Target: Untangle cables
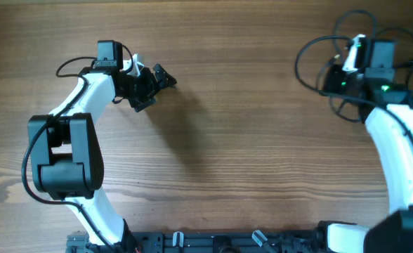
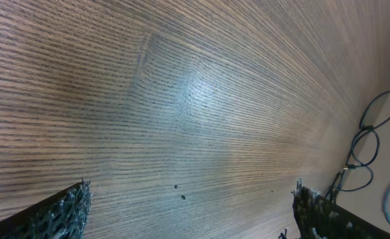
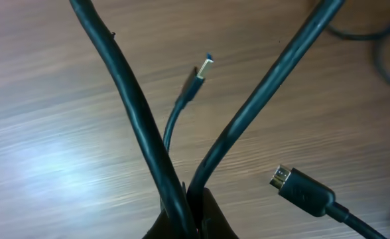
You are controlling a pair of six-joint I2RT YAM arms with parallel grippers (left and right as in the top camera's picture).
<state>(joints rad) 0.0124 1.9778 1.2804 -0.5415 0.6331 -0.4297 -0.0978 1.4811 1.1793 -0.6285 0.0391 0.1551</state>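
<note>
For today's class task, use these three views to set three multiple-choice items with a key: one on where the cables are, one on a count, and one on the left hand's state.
1. In the overhead view, the cables lie:
A) top right
B) centre
C) bottom left

2. Plug ends in the right wrist view:
A) none
B) two
C) five

3. The left hand is:
A) open and empty
B) shut on a cable
C) shut on a plug

Key:
1 A: the loops lie around the end of the right arm, at top right.
2 B: one plug shows at upper middle, another at lower right.
3 A: its fingers stand wide apart over bare table.
</note>
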